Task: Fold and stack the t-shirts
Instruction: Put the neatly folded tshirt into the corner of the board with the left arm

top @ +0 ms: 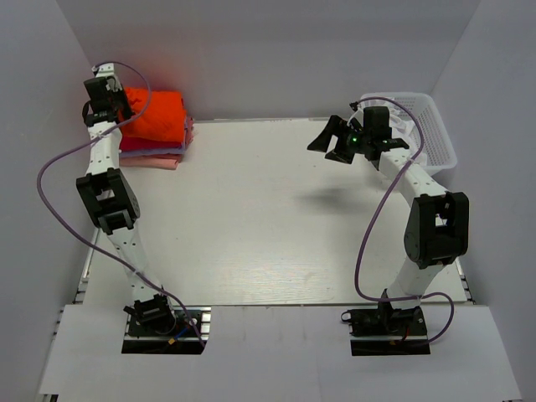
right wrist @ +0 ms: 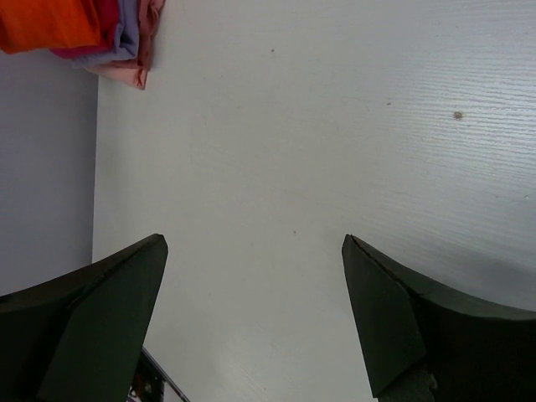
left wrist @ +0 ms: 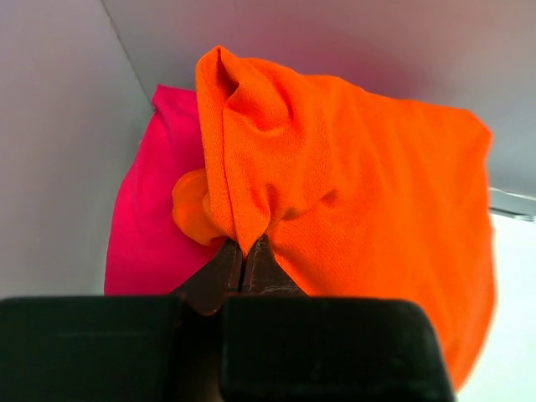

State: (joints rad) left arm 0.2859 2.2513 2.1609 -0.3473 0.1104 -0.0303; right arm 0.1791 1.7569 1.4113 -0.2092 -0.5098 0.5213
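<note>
Hiding most folded shirts (top: 155, 157), the orange-red t-shirt (left wrist: 360, 184) is clenched by the left hand (left wrist: 249, 249); right hand (right wrist: 253, 243) released.

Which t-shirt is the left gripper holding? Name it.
The orange-red t-shirt, topmost on the pile: the left gripper is shut on a bunched fold of it. The magenta t-shirt, lavender t-shirt and light pink t-shirt lie beneath.

An orange-red t-shirt (top: 159, 113) tops magenta, lavender and light pink t-shirts (top: 155, 152).

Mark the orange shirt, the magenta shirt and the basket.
orange shirt (left wrist: 360, 193), left wrist view, middle of the cloth.
magenta shirt (left wrist: 155, 218), left wrist view, bare left part.
basket (top: 437, 138), top view, right wall.
</note>
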